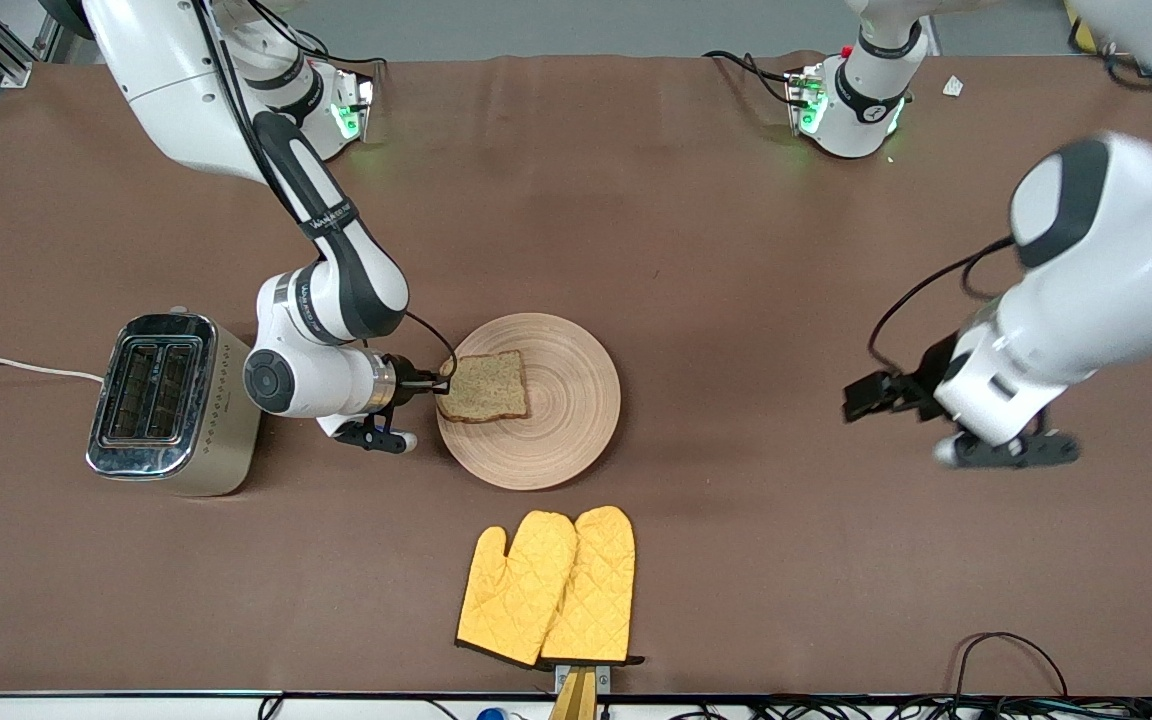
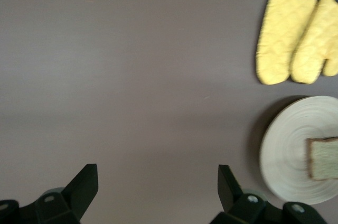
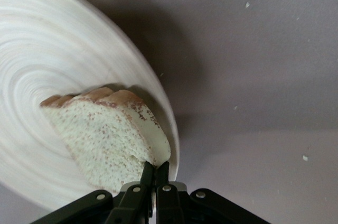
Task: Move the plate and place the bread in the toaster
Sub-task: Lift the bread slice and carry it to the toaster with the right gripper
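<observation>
The right gripper (image 1: 439, 381) has its jaws clamped on the bread (image 1: 483, 386), apparently tilted on the plate (image 1: 566, 420) beside the toaster (image 1: 171, 403). The left gripper (image 1: 861, 396), jaws apart, moves over the table (image 1: 736, 250).

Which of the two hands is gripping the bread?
The right hand, shut on the edge of the bread on the plate. The left hand moves open over bare table.

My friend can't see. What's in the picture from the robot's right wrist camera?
The right tool pinches the edge of a slice of bread, its two fingers shut on the crust. The bread is over a round wooden plate on a brown table.
</observation>
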Controlling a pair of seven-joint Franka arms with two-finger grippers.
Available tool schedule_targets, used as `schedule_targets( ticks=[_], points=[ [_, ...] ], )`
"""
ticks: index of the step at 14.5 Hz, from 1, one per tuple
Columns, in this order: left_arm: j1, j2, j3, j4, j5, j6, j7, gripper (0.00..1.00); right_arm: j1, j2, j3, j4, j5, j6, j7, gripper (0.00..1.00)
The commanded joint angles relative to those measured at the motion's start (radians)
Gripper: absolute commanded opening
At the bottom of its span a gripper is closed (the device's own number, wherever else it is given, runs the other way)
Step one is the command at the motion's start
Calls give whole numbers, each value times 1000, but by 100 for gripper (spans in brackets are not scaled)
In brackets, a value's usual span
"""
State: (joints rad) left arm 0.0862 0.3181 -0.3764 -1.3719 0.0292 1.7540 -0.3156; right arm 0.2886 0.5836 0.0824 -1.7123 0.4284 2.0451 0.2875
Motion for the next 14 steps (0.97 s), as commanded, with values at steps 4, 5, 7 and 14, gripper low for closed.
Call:
schedule_targets(
  ticks=[4, 5, 7, 14],
  points=[
    [18, -129, 19, 4, 126, -140, 0, 100, -5, -54, -10, 240, -156, -338, 70, 1],
    [18, -154, 17, 1, 121, -148, 1, 100, 1, -64, -9, 253, -256, -364, 73, 0],
    [18, -156, 5, 7, 109, -171, 3, 100, 21, -80, -6, 272, -438, -420, 82, 0],
    [20, -152, 5, 13, 98, -171, 6, 100, 32, -178, 3, 323, -866, -692, 20, 0]
  ],
)
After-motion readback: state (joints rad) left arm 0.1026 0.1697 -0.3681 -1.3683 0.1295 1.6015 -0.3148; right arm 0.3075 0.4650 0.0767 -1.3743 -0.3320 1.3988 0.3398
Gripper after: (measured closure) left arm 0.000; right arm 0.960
